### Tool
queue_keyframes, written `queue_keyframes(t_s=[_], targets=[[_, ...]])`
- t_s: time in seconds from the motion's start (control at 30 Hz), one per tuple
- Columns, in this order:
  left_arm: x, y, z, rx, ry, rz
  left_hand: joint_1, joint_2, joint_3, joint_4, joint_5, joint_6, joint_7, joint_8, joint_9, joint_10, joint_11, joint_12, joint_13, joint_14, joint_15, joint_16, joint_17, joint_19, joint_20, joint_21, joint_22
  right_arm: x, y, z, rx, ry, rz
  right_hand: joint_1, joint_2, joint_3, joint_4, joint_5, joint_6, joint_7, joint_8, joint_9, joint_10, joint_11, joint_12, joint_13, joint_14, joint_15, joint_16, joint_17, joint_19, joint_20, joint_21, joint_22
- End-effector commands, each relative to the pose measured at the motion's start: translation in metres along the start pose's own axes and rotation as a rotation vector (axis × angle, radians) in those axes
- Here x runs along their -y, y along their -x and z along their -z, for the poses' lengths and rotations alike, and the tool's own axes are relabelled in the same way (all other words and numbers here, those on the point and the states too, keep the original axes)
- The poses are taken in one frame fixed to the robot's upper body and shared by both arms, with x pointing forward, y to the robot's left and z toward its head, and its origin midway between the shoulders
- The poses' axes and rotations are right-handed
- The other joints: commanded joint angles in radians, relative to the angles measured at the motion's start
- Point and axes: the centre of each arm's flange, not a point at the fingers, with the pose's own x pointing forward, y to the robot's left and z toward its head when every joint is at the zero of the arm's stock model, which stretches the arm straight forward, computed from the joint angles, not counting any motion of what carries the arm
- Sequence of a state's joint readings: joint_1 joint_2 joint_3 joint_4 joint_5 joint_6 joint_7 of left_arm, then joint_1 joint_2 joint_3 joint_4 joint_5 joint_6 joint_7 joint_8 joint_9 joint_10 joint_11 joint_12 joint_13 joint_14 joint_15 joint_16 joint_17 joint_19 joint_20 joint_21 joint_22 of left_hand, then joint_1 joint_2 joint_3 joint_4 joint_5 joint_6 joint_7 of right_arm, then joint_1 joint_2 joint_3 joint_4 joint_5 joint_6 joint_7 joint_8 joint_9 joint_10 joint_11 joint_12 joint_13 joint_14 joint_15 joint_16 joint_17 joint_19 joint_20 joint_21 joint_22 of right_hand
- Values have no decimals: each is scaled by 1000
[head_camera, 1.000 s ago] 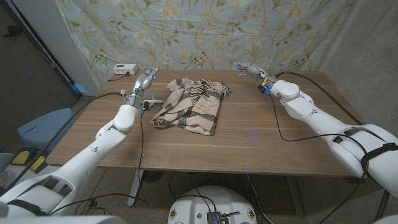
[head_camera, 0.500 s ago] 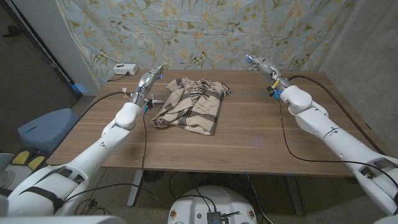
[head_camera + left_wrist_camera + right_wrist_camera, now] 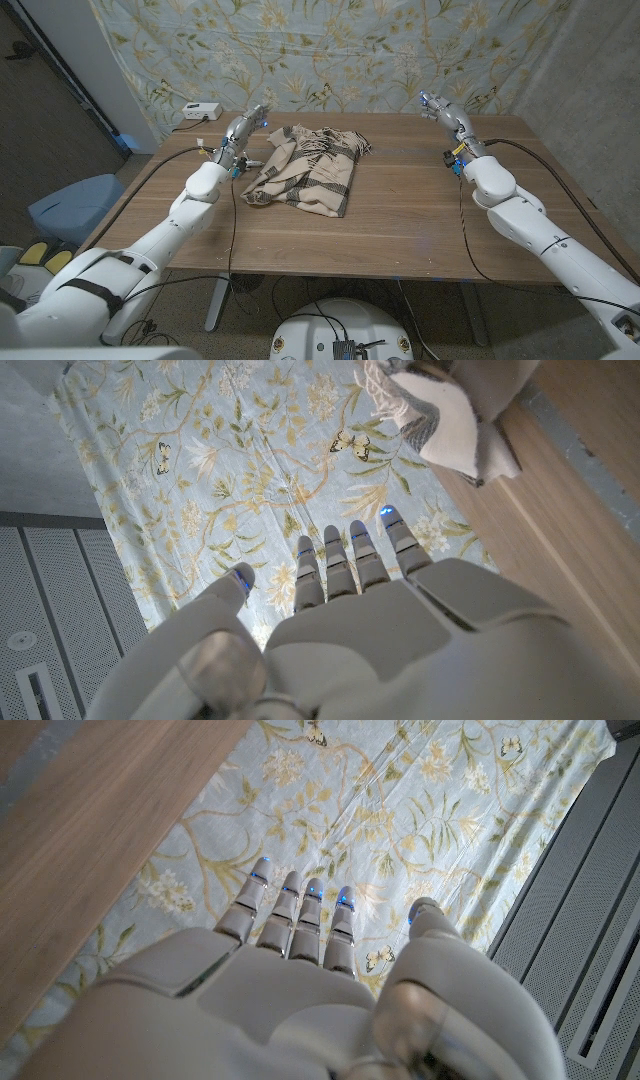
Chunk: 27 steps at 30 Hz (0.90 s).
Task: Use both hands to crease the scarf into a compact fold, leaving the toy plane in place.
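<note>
Your scarf lies bunched on the table, nearer its far left corner. Your left hand hovers beside it, fingers straight and released. Your right hand is raised near the far right corner, also released.

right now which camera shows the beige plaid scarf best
The head view: the whole beige plaid scarf lies bunched on the wooden table. The left wrist view catches only a fringed corner; the right wrist view shows table and curtain.

A wooden table carries a crumpled plaid scarf and a white box.
</note>
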<state>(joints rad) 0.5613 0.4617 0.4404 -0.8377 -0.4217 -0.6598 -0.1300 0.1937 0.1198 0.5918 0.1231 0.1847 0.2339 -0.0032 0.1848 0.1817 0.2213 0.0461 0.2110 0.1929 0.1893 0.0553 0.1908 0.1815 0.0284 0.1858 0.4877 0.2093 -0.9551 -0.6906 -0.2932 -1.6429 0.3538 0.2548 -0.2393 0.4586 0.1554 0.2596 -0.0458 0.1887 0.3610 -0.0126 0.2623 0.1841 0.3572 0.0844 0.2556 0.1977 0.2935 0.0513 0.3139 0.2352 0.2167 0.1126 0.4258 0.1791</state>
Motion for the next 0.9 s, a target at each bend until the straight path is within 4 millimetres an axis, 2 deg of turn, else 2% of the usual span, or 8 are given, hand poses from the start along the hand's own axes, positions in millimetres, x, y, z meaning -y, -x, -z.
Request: queue_keyframes(t_s=[0.03,0.2,0.43,0.57,0.73,0.87,0.9], targets=[[-2,-10,17,-36,63,20,1,-4,-1,-6,1,6,3,6,2,7,5,4,3,8,-3,4,0,2,7,0,-1,18,46,-4,-61,61,186,2,-5,1,-7,-2,17,3,0,1,14,-1,6,3,15,-1,5,3,12,2,5,5],[-3,-11,29,-87,68,-6,-1,-1,0,-5,2,10,6,8,2,12,7,6,3,14,-3,7,1,6,6,2,-1,9,54,-2,-55,44,210,2,-3,3,-8,-2,22,9,-1,1,21,2,7,3,24,-1,9,4,16,1,6,5],[0,-15,46,-172,121,-72,-6,5,2,-2,2,12,14,8,2,26,25,11,4,19,7,8,1,13,9,5,0,-2,50,-9,6,12,190,3,-1,5,-10,-2,24,9,-4,1,22,2,6,3,28,-4,11,4,23,1,7,5],[0,-16,45,-174,71,-90,-8,7,2,-1,2,10,16,7,2,26,25,10,4,20,9,8,2,16,11,6,0,0,41,-13,40,23,193,2,-3,4,-11,-3,24,9,-5,1,24,0,5,3,28,-3,11,4,25,1,8,6],[0,-20,41,-164,6,-113,-10,8,2,0,2,9,16,6,2,29,26,11,4,23,8,9,2,16,11,6,0,3,34,-7,63,0,191,-1,-3,3,-10,-3,28,10,-6,2,30,-1,6,4,32,-3,13,6,29,0,8,6],[4,-31,36,-177,-23,-109,-12,8,2,1,2,9,16,6,2,27,24,10,4,23,8,8,2,18,11,7,0,15,24,-2,62,4,185,-4,-5,2,-10,-4,30,7,-8,2,32,-2,5,4,34,-4,14,6,31,-1,8,6],[6,-35,35,-183,-21,-107,-14,7,1,1,2,-3,8,1,2,18,16,5,4,19,7,6,2,18,12,6,0,19,20,-2,70,13,179,-5,-5,2,-10,-4,29,8,-9,2,32,0,5,4,34,-4,14,6,32,-1,8,6]])
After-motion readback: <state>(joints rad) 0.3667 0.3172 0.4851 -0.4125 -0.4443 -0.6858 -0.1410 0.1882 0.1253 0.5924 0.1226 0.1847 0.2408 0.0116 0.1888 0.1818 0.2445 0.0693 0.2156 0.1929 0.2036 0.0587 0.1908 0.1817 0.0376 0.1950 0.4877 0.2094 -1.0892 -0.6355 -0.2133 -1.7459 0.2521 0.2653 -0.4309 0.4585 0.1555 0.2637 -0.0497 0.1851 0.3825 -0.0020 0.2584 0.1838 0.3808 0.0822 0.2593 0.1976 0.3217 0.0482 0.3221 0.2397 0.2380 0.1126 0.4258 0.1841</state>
